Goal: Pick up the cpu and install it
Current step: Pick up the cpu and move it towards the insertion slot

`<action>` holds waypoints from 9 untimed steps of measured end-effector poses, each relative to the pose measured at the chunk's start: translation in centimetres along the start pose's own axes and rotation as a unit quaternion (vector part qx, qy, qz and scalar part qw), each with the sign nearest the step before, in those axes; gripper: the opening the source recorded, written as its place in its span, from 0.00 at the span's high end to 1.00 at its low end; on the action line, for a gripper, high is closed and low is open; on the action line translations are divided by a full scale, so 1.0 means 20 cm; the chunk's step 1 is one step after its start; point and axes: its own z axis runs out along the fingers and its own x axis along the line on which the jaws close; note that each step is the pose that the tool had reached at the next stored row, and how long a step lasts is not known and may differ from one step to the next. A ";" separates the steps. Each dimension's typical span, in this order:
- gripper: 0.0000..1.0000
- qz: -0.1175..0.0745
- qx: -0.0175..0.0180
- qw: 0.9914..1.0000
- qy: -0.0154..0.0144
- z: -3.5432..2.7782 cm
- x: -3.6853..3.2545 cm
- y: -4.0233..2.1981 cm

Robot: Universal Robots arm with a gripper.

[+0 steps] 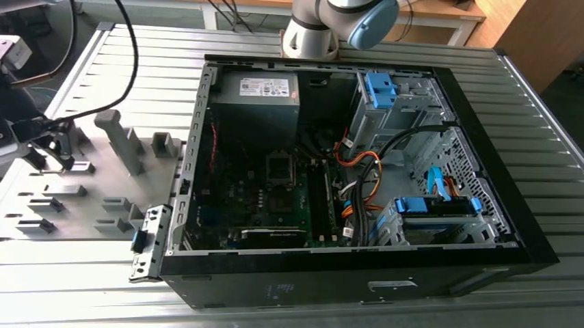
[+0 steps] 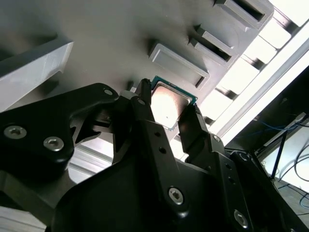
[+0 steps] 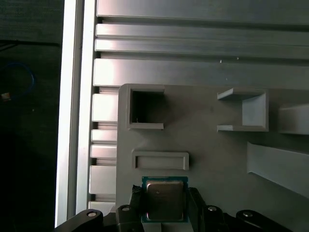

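The cpu point(image 3: 164, 200), a small square chip with a silver top and a green rim, sits between the two black fingers of my gripper point(image 3: 165, 205) in both wrist views. Each finger presses against one edge of the cpu point(image 2: 169, 105), just above the grey fixture plate point(image 3: 217, 159). In the exterior view my gripper point(image 1: 53, 158) hangs over that plate point(image 1: 91, 184) at the exterior view's far left, well away from the open computer case point(image 1: 511, 205). The motherboard's socket point(image 1: 278, 166) lies in the middle of the case.
Grey blocks and holders point(image 1: 123, 140) rise from the fixture plate. A square pocket point(image 3: 146, 108) and a slot point(image 3: 160, 161) lie close to the gripper. Inside the case are a power supply point(image 1: 256, 89), orange cables point(image 1: 360, 178) and blue drive brackets point(image 1: 436, 205). The arm's base point(image 1: 315, 31) stands behind the case.
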 end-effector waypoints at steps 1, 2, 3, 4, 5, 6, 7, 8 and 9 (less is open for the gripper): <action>0.53 0.000 0.000 1.000 0.000 -0.009 0.000 0.000; 0.53 0.000 0.000 1.000 0.000 -0.018 0.000 0.001; 0.53 0.000 0.000 1.000 0.000 -0.027 0.000 0.001; 0.53 0.000 0.000 1.000 0.000 -0.036 -0.001 0.001; 0.53 0.000 0.000 1.000 0.000 -0.045 -0.001 0.002; 0.53 0.000 0.000 1.000 0.000 -0.054 -0.001 0.002; 0.53 0.000 0.000 1.000 0.000 -0.063 -0.001 0.002; 0.53 0.000 0.000 1.000 0.000 -0.073 -0.001 0.003; 0.53 0.000 0.000 1.000 0.000 -0.082 -0.001 0.003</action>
